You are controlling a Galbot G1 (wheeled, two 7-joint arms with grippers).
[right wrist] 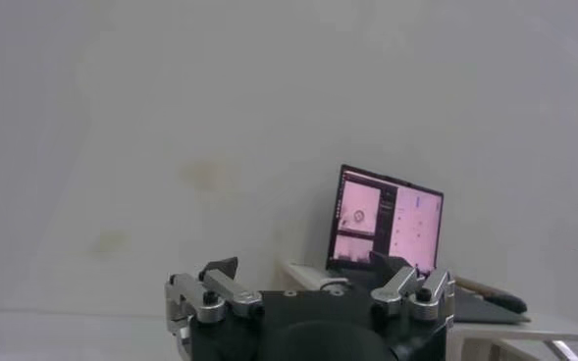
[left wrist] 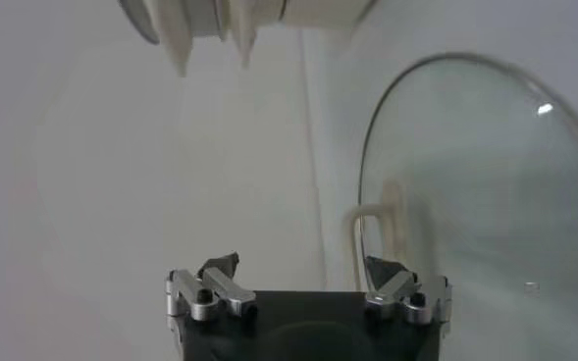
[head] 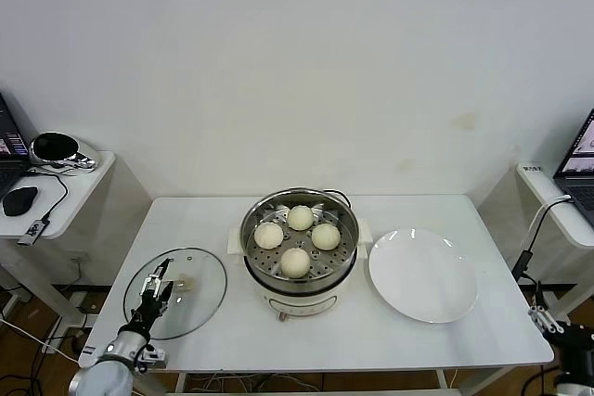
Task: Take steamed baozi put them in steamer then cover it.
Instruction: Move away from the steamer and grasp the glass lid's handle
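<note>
Our left hand point(head: 156, 287) is spread wide right over the near edge of the glass lid point(head: 186, 299) on the desk point(head: 483, 340), ready to lift it. All four buns point(head: 296, 261) sit in the steamer point(head: 299, 277) beside it. Our right hand point(right wrist: 306, 280), also spread, waits off the desk.

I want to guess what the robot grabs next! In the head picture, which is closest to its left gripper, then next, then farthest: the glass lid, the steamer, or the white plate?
1. The glass lid: right at the open left gripper, on the table's left side.
2. The steamer: in the middle, with four baozi inside.
3. The white plate: farthest, on the right side.
</note>
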